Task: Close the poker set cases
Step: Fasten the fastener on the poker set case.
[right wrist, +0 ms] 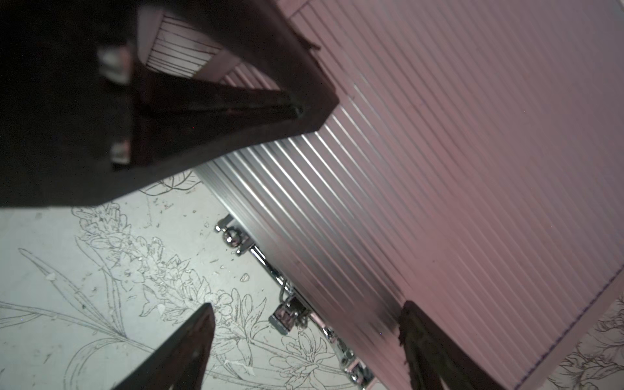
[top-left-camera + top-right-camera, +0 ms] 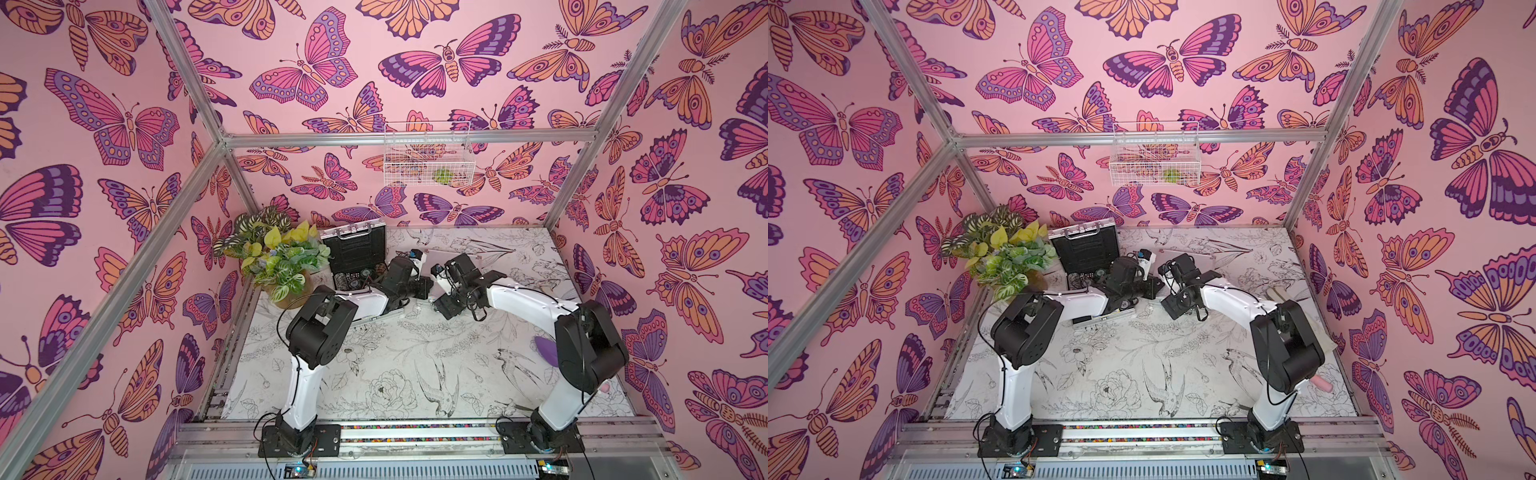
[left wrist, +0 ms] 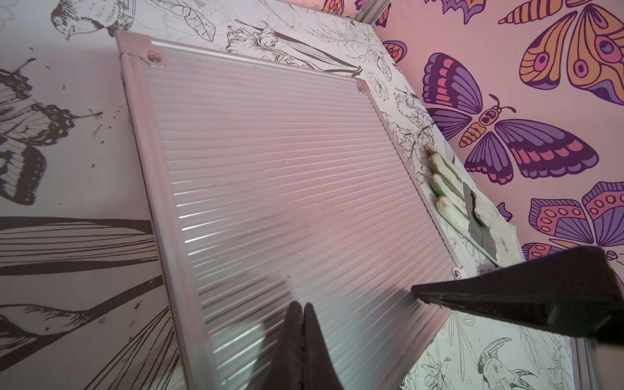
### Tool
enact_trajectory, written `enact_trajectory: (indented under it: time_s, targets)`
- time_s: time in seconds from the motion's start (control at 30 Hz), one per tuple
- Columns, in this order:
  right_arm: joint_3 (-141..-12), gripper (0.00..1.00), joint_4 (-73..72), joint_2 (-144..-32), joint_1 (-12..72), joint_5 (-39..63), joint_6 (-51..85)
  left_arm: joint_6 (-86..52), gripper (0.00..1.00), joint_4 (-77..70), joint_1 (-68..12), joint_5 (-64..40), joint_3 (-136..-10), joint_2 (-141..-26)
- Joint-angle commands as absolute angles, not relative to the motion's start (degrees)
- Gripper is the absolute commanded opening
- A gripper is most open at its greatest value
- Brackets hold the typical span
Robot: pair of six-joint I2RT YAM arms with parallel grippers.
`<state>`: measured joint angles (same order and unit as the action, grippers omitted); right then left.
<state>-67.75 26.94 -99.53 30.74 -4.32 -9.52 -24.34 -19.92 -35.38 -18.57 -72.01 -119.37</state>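
Back left, beside the potted plant [image 2: 274, 253], I see the open case [image 2: 353, 249] with its lid upright and chips showing in the tray. At centre my left gripper [image 3: 300, 309], fingers pressed together, points at the ribbed lid of the closed case [image 3: 270, 169], which lies flat on the table [image 2: 395, 374]. My right gripper [image 1: 307, 305] is spread wide across that case's latch edge. A glove [image 3: 466, 209] lies near the table's right edge.

top pair: high, angled down, arm bases [image 2: 291, 436] at 6 o'clock
wrists: super close, both sharing the ribbed case lid [image 3: 287, 169]
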Motion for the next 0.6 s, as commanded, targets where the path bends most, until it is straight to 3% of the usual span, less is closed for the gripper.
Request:
enact_trajectory:
  time_s: [0.0,0.57]
  targets:
    - [-65.5,0.86,32.0,-100.5,32.0,-8.6,-10.6,-24.3,0.0,1.6,-35.1,-15.6,-66.3,-127.4]
    - [-64.0,0.85,25.4,-105.0,33.7,-17.4,-11.2,-24.3,0.0,1.2,-35.1,-15.5,-66.0,-127.3]
